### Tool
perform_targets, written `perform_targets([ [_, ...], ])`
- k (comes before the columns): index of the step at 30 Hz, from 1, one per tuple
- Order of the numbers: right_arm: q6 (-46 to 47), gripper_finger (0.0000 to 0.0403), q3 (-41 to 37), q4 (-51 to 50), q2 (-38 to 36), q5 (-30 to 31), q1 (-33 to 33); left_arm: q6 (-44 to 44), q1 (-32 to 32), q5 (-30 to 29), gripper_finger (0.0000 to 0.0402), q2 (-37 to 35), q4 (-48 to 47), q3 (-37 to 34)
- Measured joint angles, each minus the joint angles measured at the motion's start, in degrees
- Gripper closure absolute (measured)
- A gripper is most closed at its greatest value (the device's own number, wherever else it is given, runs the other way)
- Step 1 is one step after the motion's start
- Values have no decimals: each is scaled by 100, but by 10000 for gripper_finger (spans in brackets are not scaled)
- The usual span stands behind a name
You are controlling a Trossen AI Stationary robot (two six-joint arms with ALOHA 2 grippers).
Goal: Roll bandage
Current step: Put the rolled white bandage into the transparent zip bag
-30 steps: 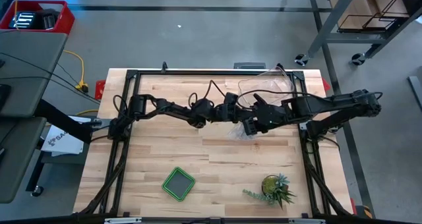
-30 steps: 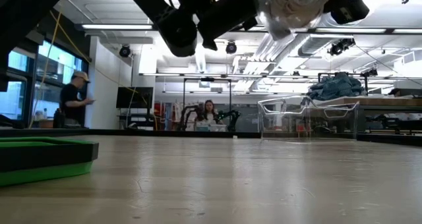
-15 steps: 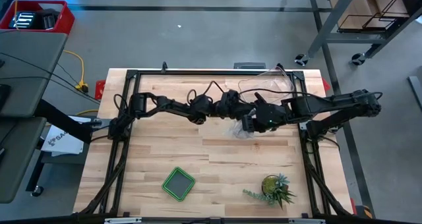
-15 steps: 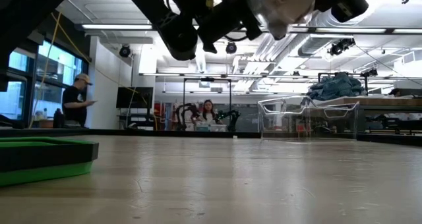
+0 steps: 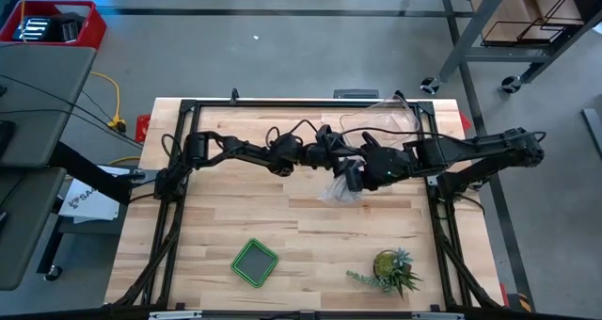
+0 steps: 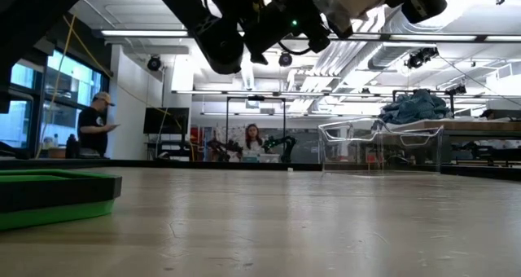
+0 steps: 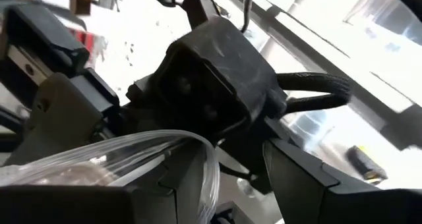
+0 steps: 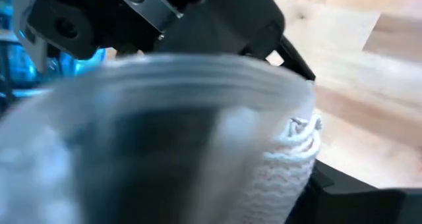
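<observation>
Both arms reached toward each other over the middle of the wooden table (image 5: 235, 216), held well above its surface. The left arm stretched in from its side, elbow bent, wrist pointing toward the right arm; the right arm extended from the opposite edge with its forearm nearly level. The left gripper (image 5: 331, 160) and the right gripper (image 5: 353, 174) met close together, and a crinkly clear plastic bag (image 5: 337, 188) hung between and just below them.

In the right wrist view the bag's clear film filled most of the picture, and inside it lay the bandage (image 8: 290, 165), a white, finely ribbed gauze roll pressed against the plastic. One of the right gripper's fingers was hidden behind the bag, so whether the fingers pinched it could not be told. In the left wrist view a fold of the clear bag (image 7: 132, 158) lay against one of the left gripper's dark fingers (image 7: 310, 184), and the fingers stood apart; whether they gripped the film could not be told.

A clear rectangular tub (image 5: 390, 118) sat at the table's far edge, a green tray (image 5: 255, 263) and a small potted plant (image 5: 390, 268) near the front edge.
</observation>
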Motion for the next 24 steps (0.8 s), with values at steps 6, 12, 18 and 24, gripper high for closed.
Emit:
perform_targets([
  [6, -539, 256, -15, -219, 3, 2, 11, 1263, -7, 141, 243, -33, -504, 15],
  [12, -504, 256, -15, -946, 67, 28, 15, 2694, 72, 664, 243, -27, -1047, 22],
  [18, -748, 256, -17, -1526, 454, 24, 22, 4221, 96, 971, 243, -25, -1772, -64],
  [24, -1004, 256, -117, -1972, 1125, 136, 81, 4789, 218, 955, 243, -31, -2174, -635],
])
